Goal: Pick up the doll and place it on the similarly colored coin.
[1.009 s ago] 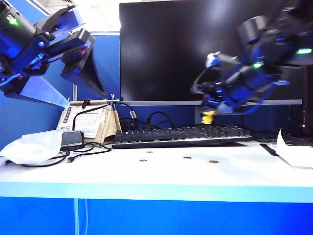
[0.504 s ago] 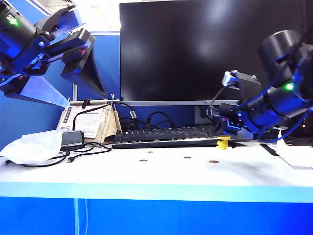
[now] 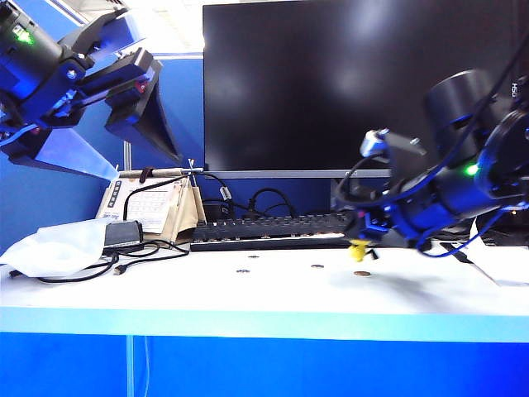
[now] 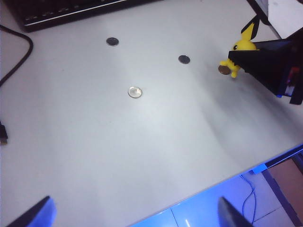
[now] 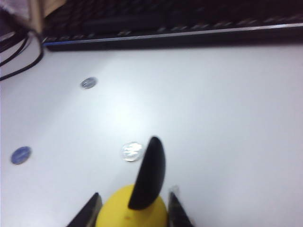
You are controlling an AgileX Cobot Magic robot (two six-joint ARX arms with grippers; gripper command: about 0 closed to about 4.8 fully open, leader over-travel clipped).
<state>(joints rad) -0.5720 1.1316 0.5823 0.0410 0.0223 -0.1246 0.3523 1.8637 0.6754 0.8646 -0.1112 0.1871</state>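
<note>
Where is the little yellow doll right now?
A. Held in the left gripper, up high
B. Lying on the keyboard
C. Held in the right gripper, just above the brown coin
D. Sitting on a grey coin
C: the right gripper is shut on the doll, which hangs just over the brassy coin; the left gripper is open and empty, up high.

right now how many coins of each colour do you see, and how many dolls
dark grey coins: 2
silver coin: 1
brassy coin: 1
yellow doll, in right gripper jaws: 1
total: 5
left gripper: open, raised at left
</note>
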